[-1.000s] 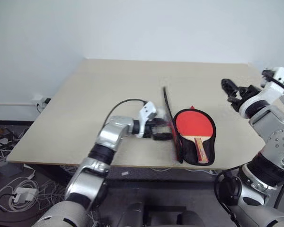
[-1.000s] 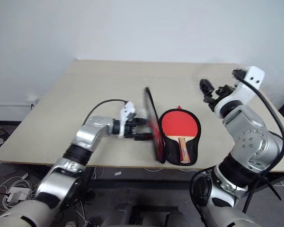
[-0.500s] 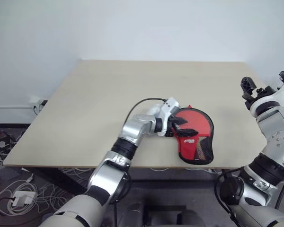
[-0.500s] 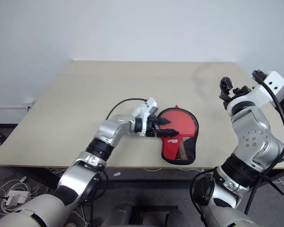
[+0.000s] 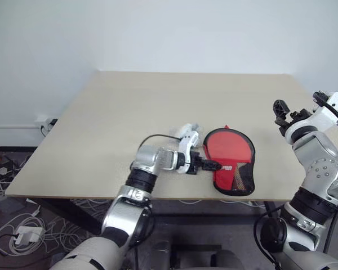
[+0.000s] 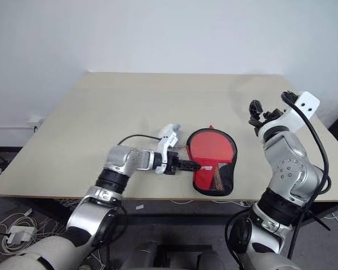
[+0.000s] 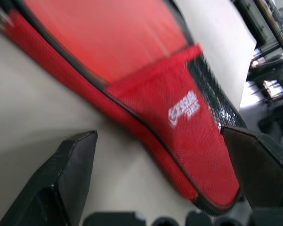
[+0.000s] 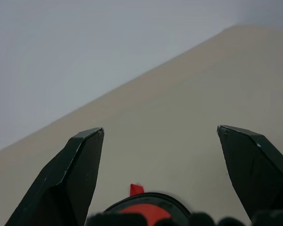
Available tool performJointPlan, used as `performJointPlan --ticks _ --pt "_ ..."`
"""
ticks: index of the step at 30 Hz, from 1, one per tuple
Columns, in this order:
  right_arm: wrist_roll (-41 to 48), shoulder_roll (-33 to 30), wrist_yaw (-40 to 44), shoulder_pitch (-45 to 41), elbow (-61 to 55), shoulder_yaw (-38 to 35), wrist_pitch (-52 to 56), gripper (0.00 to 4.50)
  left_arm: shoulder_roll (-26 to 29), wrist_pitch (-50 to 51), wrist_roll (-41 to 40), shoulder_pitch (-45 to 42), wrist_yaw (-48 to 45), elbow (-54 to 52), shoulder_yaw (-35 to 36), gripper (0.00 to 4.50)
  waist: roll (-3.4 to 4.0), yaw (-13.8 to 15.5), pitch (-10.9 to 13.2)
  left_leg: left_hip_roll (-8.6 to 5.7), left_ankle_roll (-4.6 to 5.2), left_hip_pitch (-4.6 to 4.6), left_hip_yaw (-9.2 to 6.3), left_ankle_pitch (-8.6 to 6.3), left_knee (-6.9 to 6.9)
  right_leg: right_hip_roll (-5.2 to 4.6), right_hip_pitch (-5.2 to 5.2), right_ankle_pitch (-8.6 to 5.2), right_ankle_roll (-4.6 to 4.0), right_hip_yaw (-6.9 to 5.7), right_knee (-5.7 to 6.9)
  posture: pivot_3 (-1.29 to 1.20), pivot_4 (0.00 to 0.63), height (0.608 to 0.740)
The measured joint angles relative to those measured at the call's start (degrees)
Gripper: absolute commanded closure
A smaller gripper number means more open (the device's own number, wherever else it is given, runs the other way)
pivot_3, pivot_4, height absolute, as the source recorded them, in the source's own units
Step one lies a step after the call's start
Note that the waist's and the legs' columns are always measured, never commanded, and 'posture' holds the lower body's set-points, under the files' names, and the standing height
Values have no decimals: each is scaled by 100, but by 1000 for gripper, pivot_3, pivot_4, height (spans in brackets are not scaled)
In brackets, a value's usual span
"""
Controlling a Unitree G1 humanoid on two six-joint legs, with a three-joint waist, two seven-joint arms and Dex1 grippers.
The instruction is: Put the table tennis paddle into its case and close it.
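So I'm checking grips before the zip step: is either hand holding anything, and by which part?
Nothing is held. The left hand is open beside the closed case; the right hand is open in the air.

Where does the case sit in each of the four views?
Left eye view: case right of centre, near the table's front edge.
Right eye view: just right of centre.
Left wrist view: across the middle.
Right wrist view: rounded end, bottom centre.
Shared landmark: its black trim.

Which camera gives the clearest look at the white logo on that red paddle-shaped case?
The left wrist view: the white logo on the red paddle-shaped case reads large. Both eye views show it tiny; the right wrist view catches just the case's edge.
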Motion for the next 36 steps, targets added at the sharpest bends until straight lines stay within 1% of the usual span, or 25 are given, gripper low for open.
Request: performJointPlan --ticks 6,10,15,19,22,24,26,31,36 --pt "59 -96 -10 22 54 24 -51 347 -379 -310 -2 -454 285 914 269 0 0 76 0 -7 5 1 1 0 3 -6 4 0 0 -4 -4 0 0 715" --pt "110 -104 -45 47 71 28 -86 347 -507 -308 -68 -684 401 1415 665 0 0 104 -1 -15 11 0 -6 -2 4 -14 5 0 0 -7 -6 0 0 715" --pt "119 -110 -102 141 71 17 -138 347 -630 5 -310 -690 392 1574 995 0 1 104 -1 -18 11 -2 -9 -1 5 -17 5 0 0 -10 -5 0 0 715" --pt "151 -138 -142 142 71 11 -152 347 -744 328 -444 -687 253 1577 988 0 1 97 0 -16 10 -2 -8 -1 3 -16 3 0 0 -10 -5 0 0 715" --pt "176 -146 -165 143 71 7 -172 284 -750 460 -477 -684 238 1577 1005 608 1 64 0 -12 9 -2 -7 0 0 -13 3 0 0 -9 -5 0 0 715" --pt "180 -155 -172 144 71 7 -190 284 -751 479 -483 -675 255 1577 1031 1235 1 55 0 -12 9 -2 -6 0 -1 -13 3 0 0 -7 -4 0 0 715" --pt "182 -158 -177 148 72 11 -200 284 -751 504 -507 -670 269 1577 1078 2028 1 56 0 -12 9 -2 -6 0 -1 -13 2 0 0 -6 -4 0 0 715" --pt "199 -158 -179 163 116 13 -235 284 -754 566 -655 -666 436 1587 1171 3789 1 56 0 -11 9 -2 -6 0 -1 -13 2 0 0 -5 -4 0 0 715" --pt "214 -165 -199 165 172 14 -263 284 -755 588 -699 -667 685 1785 1419 3789 1 56 0 -11 9 -2 -4 0 -1 -12 2 0 0 -3 -4 0 0 715"
